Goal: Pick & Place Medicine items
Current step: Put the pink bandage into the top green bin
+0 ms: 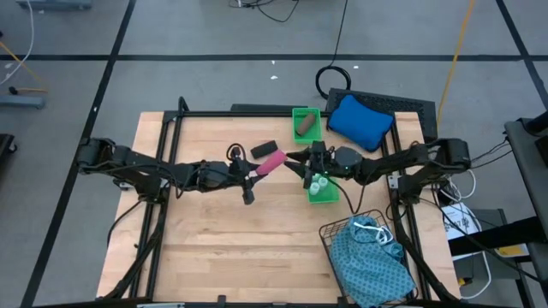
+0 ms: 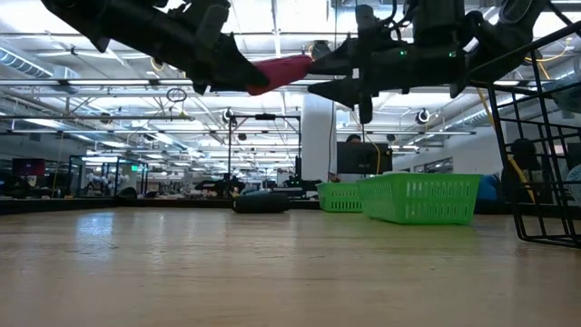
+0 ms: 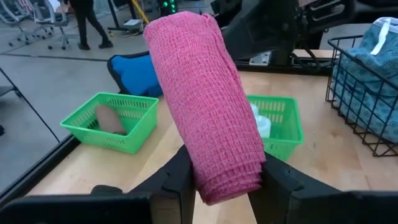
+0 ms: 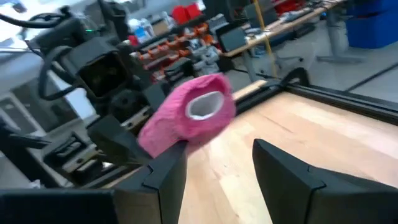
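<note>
My left gripper is shut on the magenta-pink roll, which is high above the table in the low view. My right gripper is open and faces the roll's free end, its fingers just short of it. The black cylinder lies on its side on the table beyond the roll. The brownish cylinder lies in the far green tray. White vials stand in the near green tray. My left gripper pinches the pink roll between its two fingers near one end. It comes level from the table's left, with the fingers along the roll. The roll is lifted clear and sticks out past the fingertips toward the right gripper, roughly level.
A blue cushion lies at the far right corner behind the trays. A black wire basket holding teal patterned cloth stands at the near right. Bare wooden table stretches across the near left.
</note>
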